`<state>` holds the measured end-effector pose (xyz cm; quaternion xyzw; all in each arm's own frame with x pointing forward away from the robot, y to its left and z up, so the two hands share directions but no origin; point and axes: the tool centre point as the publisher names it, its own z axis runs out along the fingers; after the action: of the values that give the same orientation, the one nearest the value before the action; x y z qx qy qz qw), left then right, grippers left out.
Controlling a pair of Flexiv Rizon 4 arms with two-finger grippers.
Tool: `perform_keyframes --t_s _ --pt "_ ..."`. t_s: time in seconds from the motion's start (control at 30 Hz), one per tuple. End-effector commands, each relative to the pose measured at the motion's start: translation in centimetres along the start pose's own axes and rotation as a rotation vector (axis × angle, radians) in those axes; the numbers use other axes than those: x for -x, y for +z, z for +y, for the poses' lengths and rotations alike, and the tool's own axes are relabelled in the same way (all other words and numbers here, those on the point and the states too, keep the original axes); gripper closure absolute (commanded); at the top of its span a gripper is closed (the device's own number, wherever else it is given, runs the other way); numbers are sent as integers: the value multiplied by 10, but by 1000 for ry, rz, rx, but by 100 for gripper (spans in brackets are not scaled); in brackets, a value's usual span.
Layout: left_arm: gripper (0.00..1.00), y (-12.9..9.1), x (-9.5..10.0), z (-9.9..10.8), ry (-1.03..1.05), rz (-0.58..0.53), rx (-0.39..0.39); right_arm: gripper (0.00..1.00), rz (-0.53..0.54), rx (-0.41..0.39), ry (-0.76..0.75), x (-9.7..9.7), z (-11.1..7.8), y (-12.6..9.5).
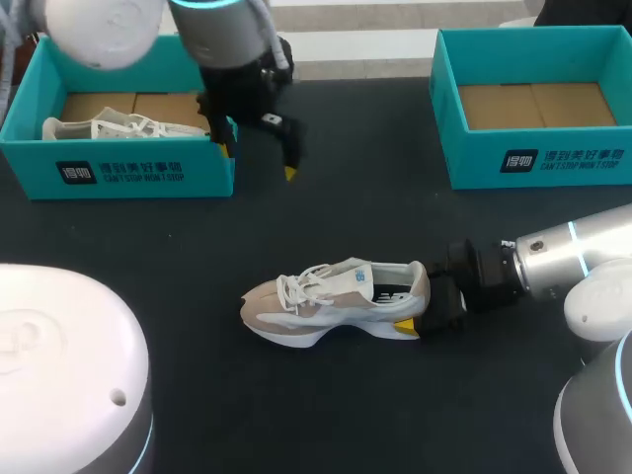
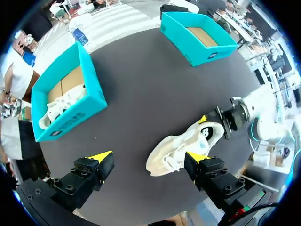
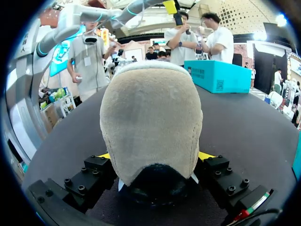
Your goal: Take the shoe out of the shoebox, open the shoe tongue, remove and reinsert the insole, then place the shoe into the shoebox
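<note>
Far left, left shoebox [image 1: 148, 170], teal, with a second pale shoe [image 1: 109, 126] lying inside. Just beside its near corner, above the counter [image 1: 326, 217], left fingers [image 1: 284, 156] spread wide, gripping nothing, well apart from the work. Mid-counter, resting on its sole: the shoe [image 1: 336, 301], beige and white, laced, tongue seemingly not yet opened, long axis running across the counter, toe to the left, heel to the right. Closed on that heel from both sides, right fingers [image 1: 410, 326], reaching in low from the right and clearly the nearer pair. Likely next: steadying by the heel while working the tongue from the left. Far right, right shoebox [image 1: 538, 163], brown cardboard floor showing.
</note>
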<state>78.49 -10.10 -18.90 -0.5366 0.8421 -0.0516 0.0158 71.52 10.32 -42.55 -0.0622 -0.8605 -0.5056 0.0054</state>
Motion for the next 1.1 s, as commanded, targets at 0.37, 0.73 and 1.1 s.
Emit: perform_keyframes --t_s 0.37,0.73,1.1 --pt "0 35 -87 1 -213 -153 106 100 0 -3 2 1 -7 10" --pt "0 82 -117 27 -304 -206 135 100 0 -3 2 1 -7 10" --pt "0 90 -122 30 -259 -216 155 100 0 -3 2 1 -7 10"
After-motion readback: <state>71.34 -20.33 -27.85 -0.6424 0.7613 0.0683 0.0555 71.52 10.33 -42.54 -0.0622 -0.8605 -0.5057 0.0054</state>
